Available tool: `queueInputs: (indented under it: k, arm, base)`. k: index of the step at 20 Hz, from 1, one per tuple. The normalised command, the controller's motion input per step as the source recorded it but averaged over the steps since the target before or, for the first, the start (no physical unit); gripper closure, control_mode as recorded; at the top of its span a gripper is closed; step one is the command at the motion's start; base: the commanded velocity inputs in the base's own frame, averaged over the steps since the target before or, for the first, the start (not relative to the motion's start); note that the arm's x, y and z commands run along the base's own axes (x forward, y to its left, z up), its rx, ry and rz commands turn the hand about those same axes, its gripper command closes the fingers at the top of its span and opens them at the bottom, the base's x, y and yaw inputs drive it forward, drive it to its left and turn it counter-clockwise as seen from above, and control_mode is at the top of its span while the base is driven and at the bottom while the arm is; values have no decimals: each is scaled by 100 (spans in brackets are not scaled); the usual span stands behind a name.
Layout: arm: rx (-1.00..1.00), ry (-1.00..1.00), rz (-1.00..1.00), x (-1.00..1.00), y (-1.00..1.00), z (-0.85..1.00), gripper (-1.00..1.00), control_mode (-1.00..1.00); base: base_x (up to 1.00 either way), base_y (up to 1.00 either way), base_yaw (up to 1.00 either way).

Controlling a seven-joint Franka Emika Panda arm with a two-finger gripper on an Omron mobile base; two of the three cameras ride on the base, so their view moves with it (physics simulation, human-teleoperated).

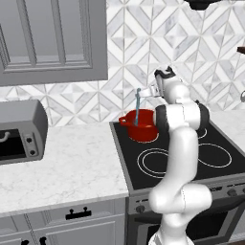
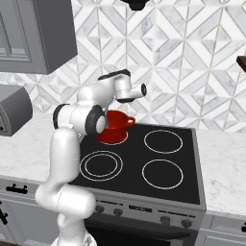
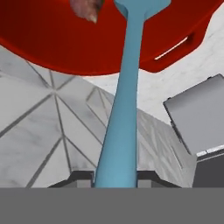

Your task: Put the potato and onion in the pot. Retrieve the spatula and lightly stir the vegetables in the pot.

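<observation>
Item one: my claw [image 3: 114, 180], clamped on the handle of the teal spatula [image 3: 122, 109], which runs straight away from it. Item two: the red pot [image 1: 142, 125] on the stove's [image 1: 191, 158] rear burner, spatula head dipping inside (a brownish lump [image 3: 86, 8] lies beside it). Beyond: patterned wall tiles [image 1: 143, 43].

Black stovetop [image 1: 158, 167] bearing red pot [image 1: 142, 130] on rear left burner, toaster oven [image 1: 21, 130] on marble counter [image 1: 67, 165]
</observation>
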Motion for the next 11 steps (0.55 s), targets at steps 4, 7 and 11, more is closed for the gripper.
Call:
queueInputs:
  k: [4,7,11]
  arm:
    - [0,-1,-7,-15,-6,12,100,-100]
    - [0,-11,-13,-33,-36,83,100,-100]
    - [0,0,-14,-1,-31,11,100,-100]
  base:
    - [0,0,0]
    - [0,0,0]
    - [0,0,0]
